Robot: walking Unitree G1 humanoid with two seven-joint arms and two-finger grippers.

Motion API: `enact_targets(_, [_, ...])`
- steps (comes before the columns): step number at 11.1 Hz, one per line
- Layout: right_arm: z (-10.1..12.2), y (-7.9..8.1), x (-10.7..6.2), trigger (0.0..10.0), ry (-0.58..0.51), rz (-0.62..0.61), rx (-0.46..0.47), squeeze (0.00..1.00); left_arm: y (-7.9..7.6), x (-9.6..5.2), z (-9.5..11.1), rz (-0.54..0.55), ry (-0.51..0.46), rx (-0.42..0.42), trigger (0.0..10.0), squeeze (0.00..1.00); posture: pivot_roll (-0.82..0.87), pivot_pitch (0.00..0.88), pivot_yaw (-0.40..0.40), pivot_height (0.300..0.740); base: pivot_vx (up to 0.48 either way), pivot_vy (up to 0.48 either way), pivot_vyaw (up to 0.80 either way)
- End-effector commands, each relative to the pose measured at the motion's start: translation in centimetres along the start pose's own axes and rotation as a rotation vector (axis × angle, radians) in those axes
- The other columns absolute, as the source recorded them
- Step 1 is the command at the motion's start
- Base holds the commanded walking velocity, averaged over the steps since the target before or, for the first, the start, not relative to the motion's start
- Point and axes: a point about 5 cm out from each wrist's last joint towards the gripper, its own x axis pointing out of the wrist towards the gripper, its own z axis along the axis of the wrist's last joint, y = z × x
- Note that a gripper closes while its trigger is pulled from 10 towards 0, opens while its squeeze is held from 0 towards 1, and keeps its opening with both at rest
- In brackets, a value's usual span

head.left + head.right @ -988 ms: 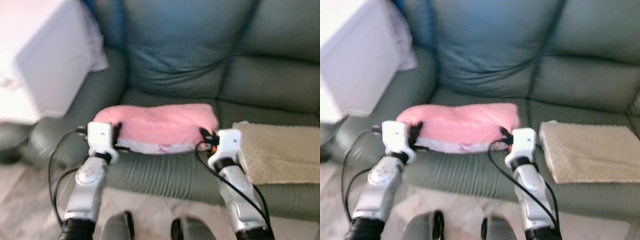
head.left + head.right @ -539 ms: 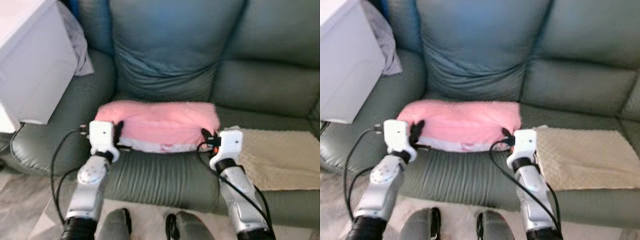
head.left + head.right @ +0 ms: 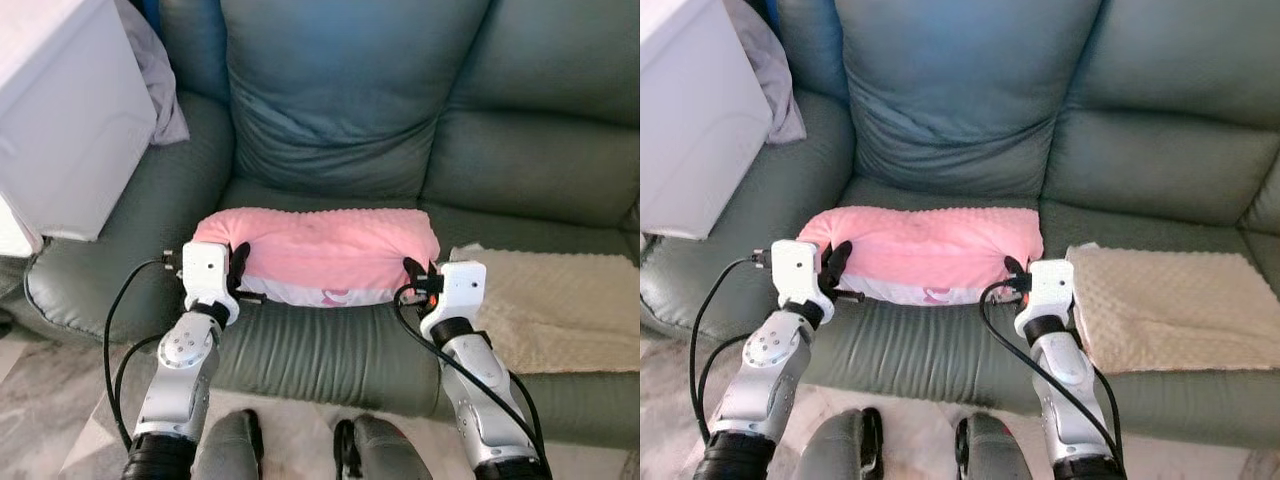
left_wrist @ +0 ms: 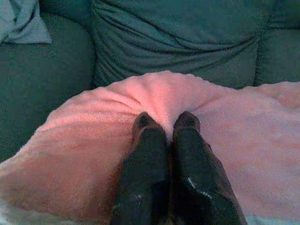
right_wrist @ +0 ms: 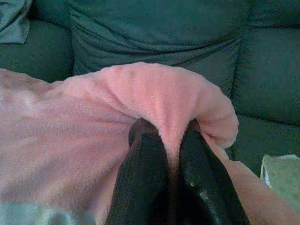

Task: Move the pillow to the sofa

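Note:
A fluffy pink pillow [image 3: 320, 252] with a white underside is held up over the front of the green sofa's seat cushion [image 3: 320, 345]. My left gripper [image 3: 238, 262] pinches its left end, and my right gripper [image 3: 410, 272] pinches its right end. In the left wrist view the black fingers [image 4: 150, 154] are shut with a fold of pink fabric [image 4: 164, 101] between the tips. The right wrist view shows that gripper's fingers [image 5: 147, 164] squeezed on a raised ridge of the pillow [image 5: 173, 103]. The sofa's back cushion [image 3: 340, 90] rises just behind.
A beige textured blanket [image 3: 560, 305] covers the seat to the right. A white box-like piece of furniture [image 3: 60, 110] stands at the left, over the sofa's armrest [image 3: 110, 250], with a grey cloth [image 3: 155, 85] draped behind it. My feet [image 3: 300, 450] stand on marbled floor below.
The camera has steadied and shifted a little, so the sofa looks sharper. The pillow is held slightly lower above the seat, with both grippers still shut on its ends.

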Motion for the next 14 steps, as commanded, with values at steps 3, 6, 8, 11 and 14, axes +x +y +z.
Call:
enact_targets(3, [0.1,0.0,-0.1,10.0,-0.010,0.006,0.013,0.00,0.0,-0.1,-0.4,0.006,0.024,0.009,10.0,0.00,-0.06,0.213,-0.029,0.627,0.000,0.000,0.00])
enact_targets(6, [0.1,0.0,-0.1,10.0,-0.010,-0.001,0.011,0.00,-0.1,0.0,0.1,0.000,0.000,0.014,10.0,0.00,-0.06,0.215,-0.026,0.627,0.000,0.000,0.00])
enact_targets(8, [0.1,-0.1,-0.2,10.0,-0.010,0.000,0.011,0.00,0.0,0.1,0.4,0.010,-0.015,0.016,10.0,0.00,-0.06,0.215,-0.025,0.627,0.000,0.000,0.00])
enact_targets(11, [0.1,-0.3,-0.2,10.0,-0.012,0.001,0.012,0.00,0.1,0.1,0.6,0.033,-0.035,0.017,10.0,0.00,-0.06,0.215,-0.026,0.627,0.000,0.000,0.00])
enact_targets(14, [0.3,-0.6,0.0,10.0,-0.020,-0.001,-0.001,0.00,-0.1,0.2,0.9,0.029,-0.052,0.018,10.0,0.00,-0.06,0.214,-0.030,0.627,0.000,0.000,0.00])
